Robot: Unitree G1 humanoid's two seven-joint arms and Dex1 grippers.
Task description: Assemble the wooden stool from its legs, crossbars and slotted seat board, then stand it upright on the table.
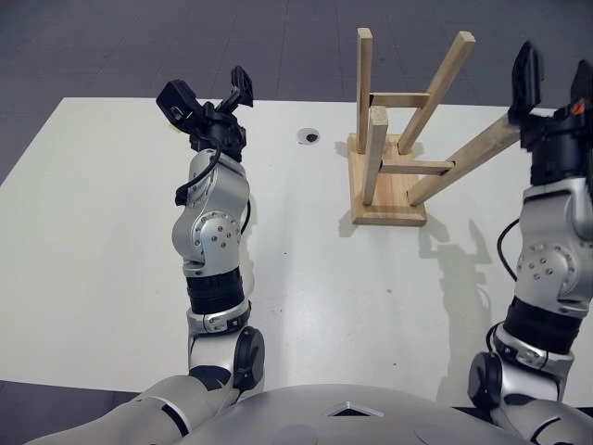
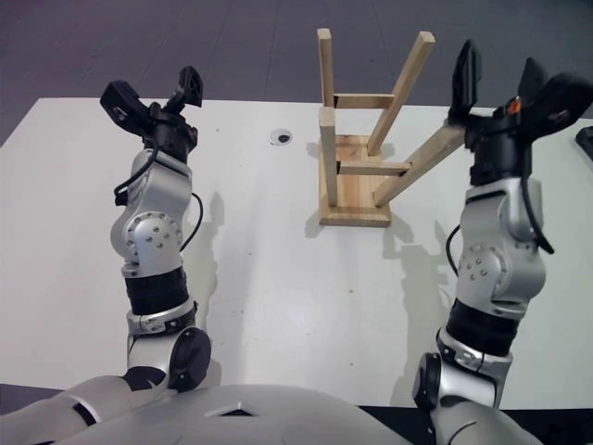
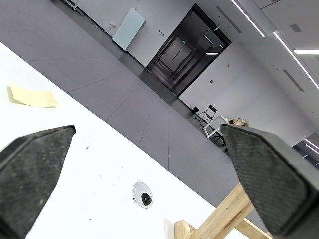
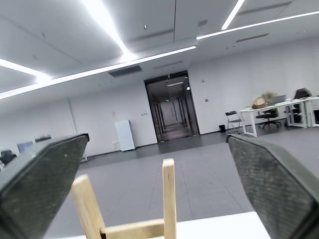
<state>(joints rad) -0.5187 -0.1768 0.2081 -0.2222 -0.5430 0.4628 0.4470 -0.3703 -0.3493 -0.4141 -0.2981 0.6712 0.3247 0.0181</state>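
Over the far-left part of the counter (image 1: 93,232) the left fingers (image 1: 173,95) are raised and spread wide, holding nothing. A round cable hole (image 1: 309,136) sits near the far edge, between them and the stool (image 1: 398,168). The stool stands upside down right of the middle, close to the far edge — seat board (image 1: 400,209) flat on the counter, legs (image 1: 364,83) pointing up, crossbars (image 1: 400,99) bridging them. The slanted leg (image 1: 463,159) toward the right edge leans outward far more than the others and ends by the right arm's wrist; I cannot tell whether it touches. The right fingers (image 2: 465,72) rise just beside that tip, also wide apart and empty. Assembly looks done, so the step in hand is probably the flip. It would go best with both arms, each closing on a leg low down near the seat board, then turning slowly — the slanted leg may sit loose in its slot, and lifting by it alone could pull it out.
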